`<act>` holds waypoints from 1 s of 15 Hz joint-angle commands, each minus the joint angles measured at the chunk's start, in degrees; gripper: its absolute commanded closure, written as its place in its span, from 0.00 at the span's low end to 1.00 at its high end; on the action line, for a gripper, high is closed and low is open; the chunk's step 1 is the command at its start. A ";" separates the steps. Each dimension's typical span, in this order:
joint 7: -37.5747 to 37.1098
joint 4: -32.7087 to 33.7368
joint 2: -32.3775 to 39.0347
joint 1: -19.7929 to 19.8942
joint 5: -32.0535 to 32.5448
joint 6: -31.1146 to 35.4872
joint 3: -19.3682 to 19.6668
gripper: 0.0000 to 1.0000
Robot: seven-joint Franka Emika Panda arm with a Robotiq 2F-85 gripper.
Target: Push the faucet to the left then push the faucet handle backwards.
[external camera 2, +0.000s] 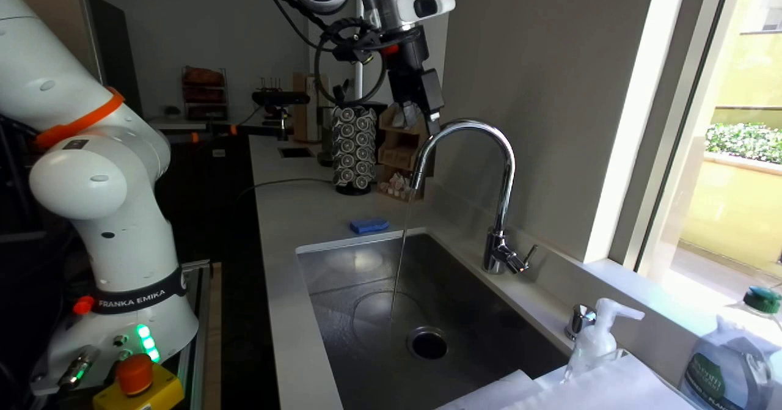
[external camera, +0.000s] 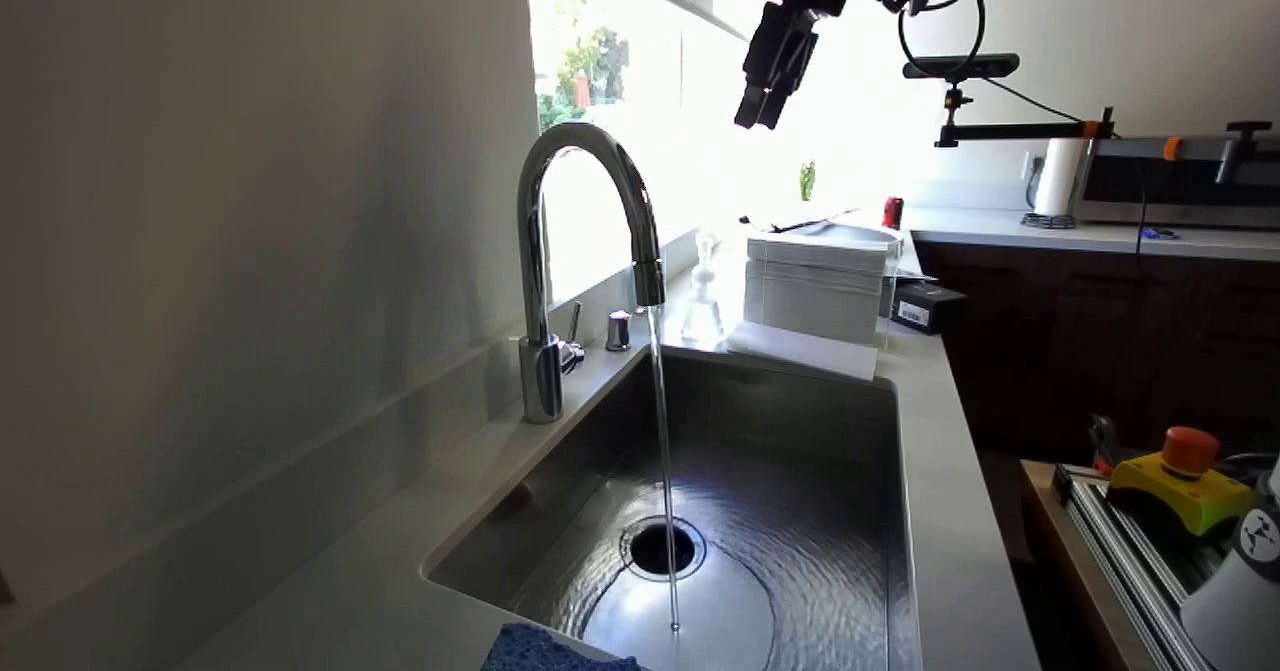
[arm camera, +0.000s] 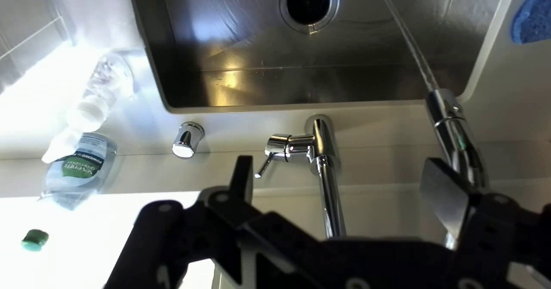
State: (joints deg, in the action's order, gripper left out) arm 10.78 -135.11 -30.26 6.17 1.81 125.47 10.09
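Observation:
The faucet (external camera: pixel 531 241) is a tall shiny metal gooseneck; it also shows in an exterior view (external camera 2: pixel 506 196) and in the wrist view (arm camera: pixel 331 203). Water runs from its spout into the sink. The faucet handle (arm camera: pixel 264 166) is a thin lever on the side of the stem; it shows in both exterior views (external camera: pixel 575 323) (external camera 2: pixel 530 253). My gripper (arm camera: pixel 340 164) is open and empty. In both exterior views it (external camera: pixel 758 123) (external camera 2: pixel 421 121) hangs near or above the height of the arch. In the wrist view its right finger overlaps the spout; I cannot tell whether they touch.
A steel sink (external camera 2: pixel 287 312) lies in front of the faucet. A metal knob (arm camera: pixel 188 140), a clear pump bottle (external camera 2: pixel 594 343) and a soap bottle (external camera 2: pixel 730 361) stand along the wall side. A blue sponge (external camera 2: pixel 369 225) lies beyond the sink. White boxes (external camera: pixel 815 291) stand at its end.

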 commanded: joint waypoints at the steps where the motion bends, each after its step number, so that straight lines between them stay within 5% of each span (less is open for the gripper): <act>1: 7.42 1.96 4.82 -0.20 -0.01 1.18 4.01 0.00; 9: 7.66 1.92 6.08 0.49 -0.34 0.60 4.42 0.00; 15: 13.34 11.17 19.94 1.86 -3.05 1.75 9.60 0.00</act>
State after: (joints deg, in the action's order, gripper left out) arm 18.97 -130.22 -18.90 8.11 1.61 126.80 17.34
